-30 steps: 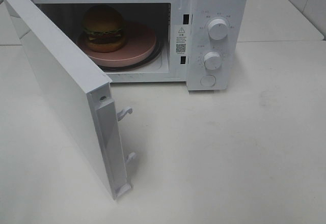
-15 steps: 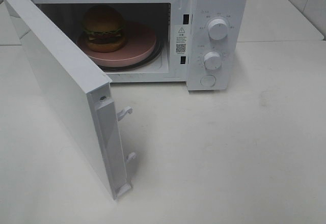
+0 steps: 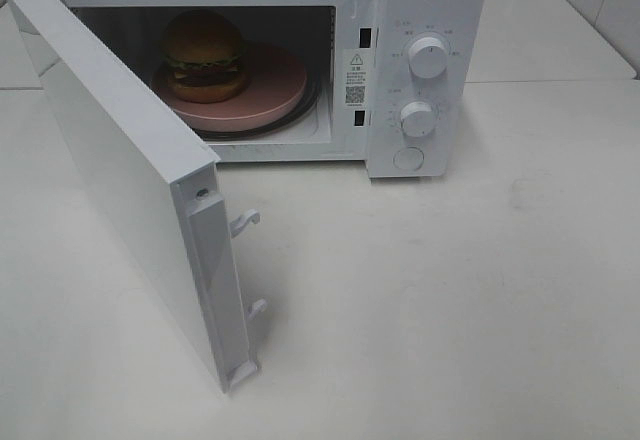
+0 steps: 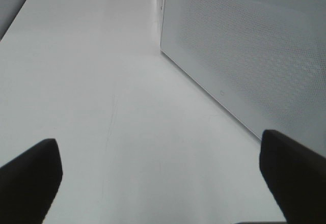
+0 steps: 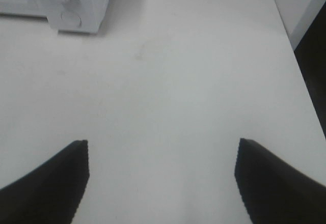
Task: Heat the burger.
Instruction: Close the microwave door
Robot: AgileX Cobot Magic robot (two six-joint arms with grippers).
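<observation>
A burger [image 3: 205,55] sits on a pink plate [image 3: 278,88] inside a white microwave [image 3: 430,0], upper left of the high view, with the door [image 3: 110,170] swung wide. The left end effector [image 4: 159,150] and right end effector [image 5: 162,150] are released and empty above the worktop [image 3: 450,300].
</observation>
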